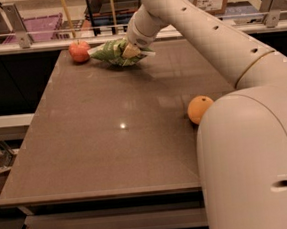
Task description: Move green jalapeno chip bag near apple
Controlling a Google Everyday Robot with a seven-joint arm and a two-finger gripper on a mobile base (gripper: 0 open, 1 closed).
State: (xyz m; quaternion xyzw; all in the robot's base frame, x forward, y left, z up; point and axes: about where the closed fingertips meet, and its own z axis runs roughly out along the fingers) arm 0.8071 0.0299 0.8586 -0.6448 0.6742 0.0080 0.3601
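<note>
I stand by the brown table [112, 154] and I see the white arm [201, 31] reaching from the near right corner across to the far edge. At its end the gripper [131, 51] is opening at the right part of the green jalapeno chip bag [109, 53], and a pale fingertip [130, 51] lies over the foil. The bag is at the far side of the table, left of the middle, with its pointed white end turned to the left. I cannot tell if its underside touches the surface or is just above it. The apple [79, 51] sits just beside that left end, close to the far left corner, and no gap shows between the two. Behind them the table ends, and a metal rail [36, 38] runs along there, so little room is left beyond the bag. The orange [200, 109] lies well apart, near the right edge and just beside the robot's large white body [253, 162], which covers the near right corner. Between the orange and the bag the surface is open, and the whole left and near part of the table is open too.
</note>
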